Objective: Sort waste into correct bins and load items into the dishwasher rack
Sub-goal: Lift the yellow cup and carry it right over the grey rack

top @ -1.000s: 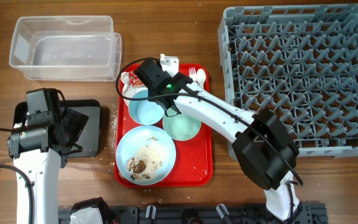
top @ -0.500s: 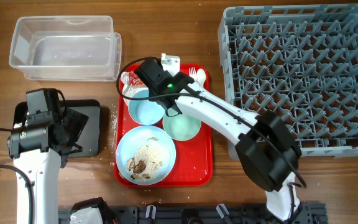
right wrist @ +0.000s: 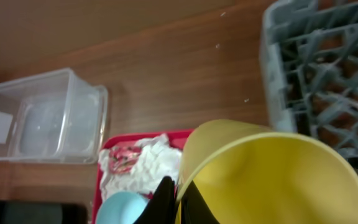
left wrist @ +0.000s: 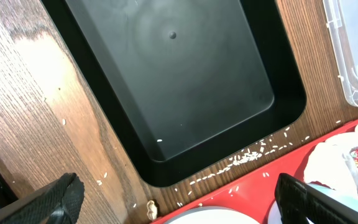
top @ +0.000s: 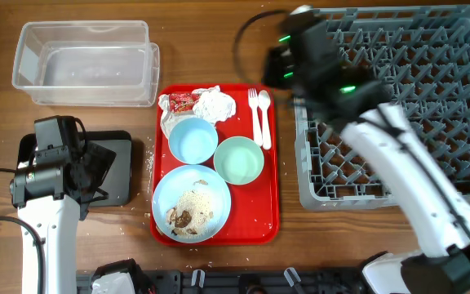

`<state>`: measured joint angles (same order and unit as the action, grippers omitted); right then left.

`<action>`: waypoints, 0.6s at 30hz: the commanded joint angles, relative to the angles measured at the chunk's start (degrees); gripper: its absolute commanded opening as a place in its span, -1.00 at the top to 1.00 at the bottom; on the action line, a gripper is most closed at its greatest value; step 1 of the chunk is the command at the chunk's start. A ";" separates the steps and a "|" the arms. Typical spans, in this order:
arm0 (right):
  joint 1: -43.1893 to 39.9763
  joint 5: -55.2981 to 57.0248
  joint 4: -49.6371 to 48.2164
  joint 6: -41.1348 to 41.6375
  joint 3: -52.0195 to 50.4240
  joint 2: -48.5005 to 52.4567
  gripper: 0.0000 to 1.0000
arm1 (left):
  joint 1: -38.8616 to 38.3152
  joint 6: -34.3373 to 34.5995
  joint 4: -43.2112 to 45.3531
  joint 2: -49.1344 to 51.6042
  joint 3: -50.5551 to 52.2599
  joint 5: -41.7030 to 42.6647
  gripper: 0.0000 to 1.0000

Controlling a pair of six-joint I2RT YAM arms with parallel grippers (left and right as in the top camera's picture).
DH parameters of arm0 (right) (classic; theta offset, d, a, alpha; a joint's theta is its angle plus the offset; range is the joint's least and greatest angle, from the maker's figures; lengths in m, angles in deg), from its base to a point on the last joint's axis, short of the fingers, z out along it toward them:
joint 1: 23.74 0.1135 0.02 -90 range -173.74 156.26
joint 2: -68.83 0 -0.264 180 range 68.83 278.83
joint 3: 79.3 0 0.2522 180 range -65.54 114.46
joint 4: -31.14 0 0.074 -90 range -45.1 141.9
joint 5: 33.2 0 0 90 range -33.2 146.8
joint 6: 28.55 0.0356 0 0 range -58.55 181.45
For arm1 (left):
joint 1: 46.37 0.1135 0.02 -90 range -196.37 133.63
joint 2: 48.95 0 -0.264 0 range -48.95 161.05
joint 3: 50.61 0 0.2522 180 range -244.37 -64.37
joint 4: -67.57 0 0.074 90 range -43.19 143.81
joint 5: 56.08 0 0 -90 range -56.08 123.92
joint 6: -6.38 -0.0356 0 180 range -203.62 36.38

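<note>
Dishes first: one big blue plate (top: 191, 204), two bowls, one yellow cup (right wrist: 272, 180), one white fork (top: 254, 114) and one white spoon (top: 265, 118). The small blue bowl (top: 192, 140) and the green bowl (top: 238, 160) sit side by side on the red tray (top: 269, 204), just above the plate. The plate has a pile of white rice with brown bits (top: 188, 214) on it. The fork and spoon lie next to each other at the tray's top right.

One white napkin (top: 215, 104) and one red-and-white wrapper (top: 180, 102) lie touching at the top of the tray.

Two bins are on the left: one clear tub (top: 84, 64) and one black tray (top: 121, 167). Loose rice grains (left wrist: 247, 155) lie on the table between the black tray and the red tray. One grey rack (top: 414, 98) fills the right side.

The right gripper (right wrist: 178, 205) pinches the rim of the yellow cup, one finger inside and one outside. The cup is up in the air beside the rack's left edge. The left gripper (left wrist: 178, 186) hangs over the black tray with its fingers spread wide and nothing in them.

A second ago the right arm reached across the red tray and hid the napkin. Now it has swung up to the rack's left corner, and the napkin shows fully. The left arm has not moved.
</note>
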<state>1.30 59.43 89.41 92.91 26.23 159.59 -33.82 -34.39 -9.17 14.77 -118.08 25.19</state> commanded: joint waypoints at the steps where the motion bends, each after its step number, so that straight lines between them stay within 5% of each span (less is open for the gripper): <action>1: -11.98 -18.40 1.44 -9.35 0.61 -0.22 0.91 | 0.09 0.74 0.15 -0.61 0.13 -0.96 -1.00; 9: -36.28 -54.82 -0.50 -19.19 0.46 5.33 0.92 | 0.09 0.74 0.13 -0.61 0.13 -0.96 -1.00; 18: -43.01 -70.97 -2.43 -16.52 0.46 22.45 0.91 | 0.09 0.74 0.15 -0.61 0.13 -0.96 -1.00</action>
<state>-40.71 -3.58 87.01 75.27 26.23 178.02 -33.82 -34.39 -9.17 14.77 -118.08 25.19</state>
